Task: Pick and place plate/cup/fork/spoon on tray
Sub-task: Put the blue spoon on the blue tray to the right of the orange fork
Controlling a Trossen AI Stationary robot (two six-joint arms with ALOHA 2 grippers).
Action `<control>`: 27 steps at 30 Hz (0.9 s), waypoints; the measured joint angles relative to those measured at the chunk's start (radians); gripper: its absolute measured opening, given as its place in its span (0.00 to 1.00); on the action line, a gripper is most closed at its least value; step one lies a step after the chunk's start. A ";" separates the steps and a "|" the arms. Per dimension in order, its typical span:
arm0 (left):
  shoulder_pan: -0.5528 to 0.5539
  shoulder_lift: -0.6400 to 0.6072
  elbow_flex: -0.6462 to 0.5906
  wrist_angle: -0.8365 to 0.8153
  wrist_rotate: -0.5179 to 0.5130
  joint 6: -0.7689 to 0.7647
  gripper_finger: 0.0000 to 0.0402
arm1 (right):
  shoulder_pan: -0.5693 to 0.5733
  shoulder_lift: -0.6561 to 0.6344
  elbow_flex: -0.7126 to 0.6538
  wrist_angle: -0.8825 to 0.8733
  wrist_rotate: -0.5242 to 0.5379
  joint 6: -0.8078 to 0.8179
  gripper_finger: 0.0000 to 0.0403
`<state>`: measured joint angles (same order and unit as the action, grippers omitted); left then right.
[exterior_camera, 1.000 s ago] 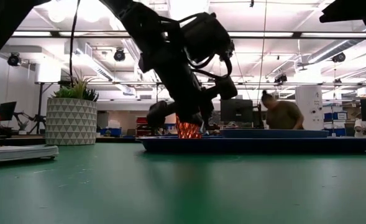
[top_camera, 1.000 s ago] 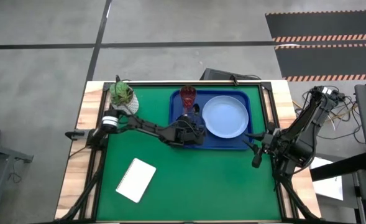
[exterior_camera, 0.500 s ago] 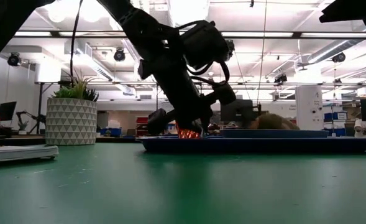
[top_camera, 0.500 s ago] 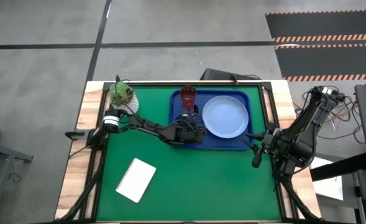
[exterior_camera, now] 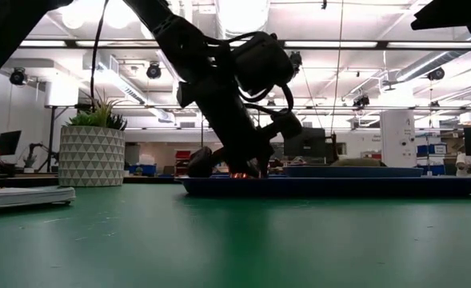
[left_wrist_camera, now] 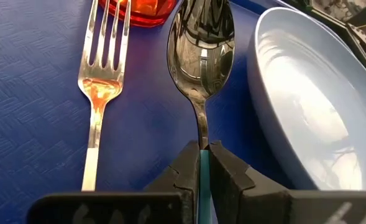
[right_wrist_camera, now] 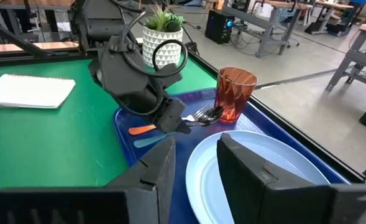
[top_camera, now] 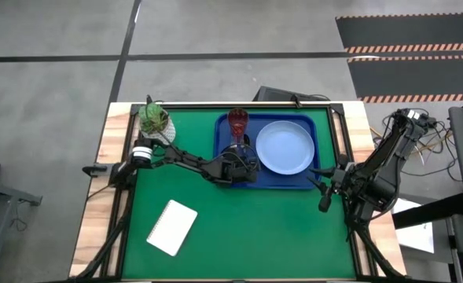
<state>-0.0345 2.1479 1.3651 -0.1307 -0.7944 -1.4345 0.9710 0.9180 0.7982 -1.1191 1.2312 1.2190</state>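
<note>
Left gripper (left_wrist_camera: 201,163) pinches the spoon (left_wrist_camera: 201,50) by its slim handle on the tray (left_wrist_camera: 27,124); light, stiff, slippery.

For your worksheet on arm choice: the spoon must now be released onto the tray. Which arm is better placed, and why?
Left. Its hand is shut on the spoon above the tray; the right hand waits off the tray's corner.

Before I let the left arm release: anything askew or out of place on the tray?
Nothing stands out. The fork and spoon lie side by side near the upright cup and plate on the tray; the left gripper pinches the spoon's handle.
</note>
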 joint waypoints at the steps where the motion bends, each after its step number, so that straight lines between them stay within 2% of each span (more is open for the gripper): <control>1: 0.000 0.000 -0.001 0.000 0.000 0.000 0.02 | 0.000 0.000 0.000 0.000 0.000 0.000 0.27; 27: 0.000 0.000 -0.002 0.018 0.002 -0.003 0.02 | 0.000 0.000 0.000 0.001 0.000 0.002 0.27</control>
<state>-0.0345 2.1479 1.3632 -0.1126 -0.7925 -1.4372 0.9710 0.9180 0.7979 -1.1183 1.2312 1.2209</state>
